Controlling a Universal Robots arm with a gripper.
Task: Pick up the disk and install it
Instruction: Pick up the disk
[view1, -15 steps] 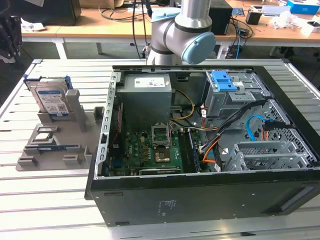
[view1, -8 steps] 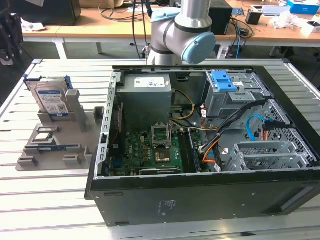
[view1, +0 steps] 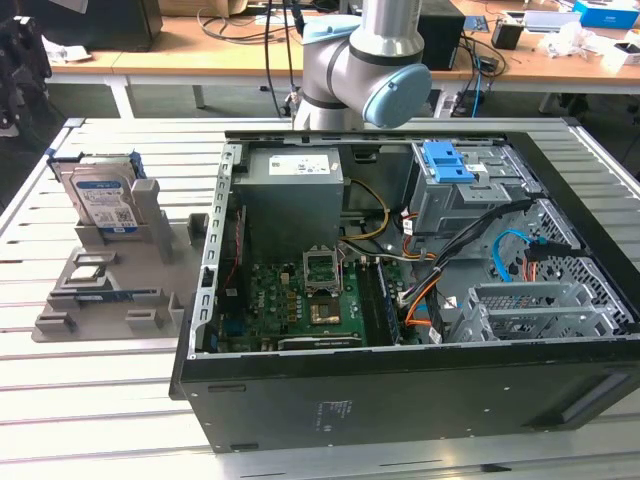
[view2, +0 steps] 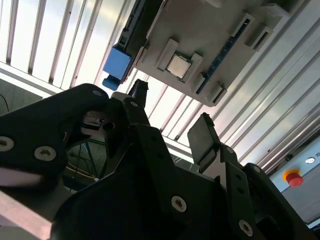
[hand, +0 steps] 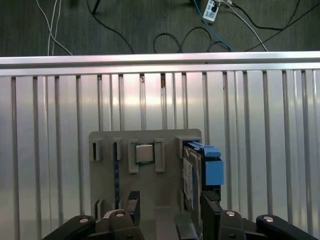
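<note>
Ahead of the gripper (hand: 172, 201), the disk (hand: 192, 176)

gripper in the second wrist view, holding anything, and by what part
Nothing is held: the gripper is open and empty; the disk stands upright in the grey holder.

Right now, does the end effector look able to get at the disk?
Probably yes: the disk stands upright in its grey holder with its top edge uncovered, and the open, empty end effector hangs above it with nothing between.
</note>
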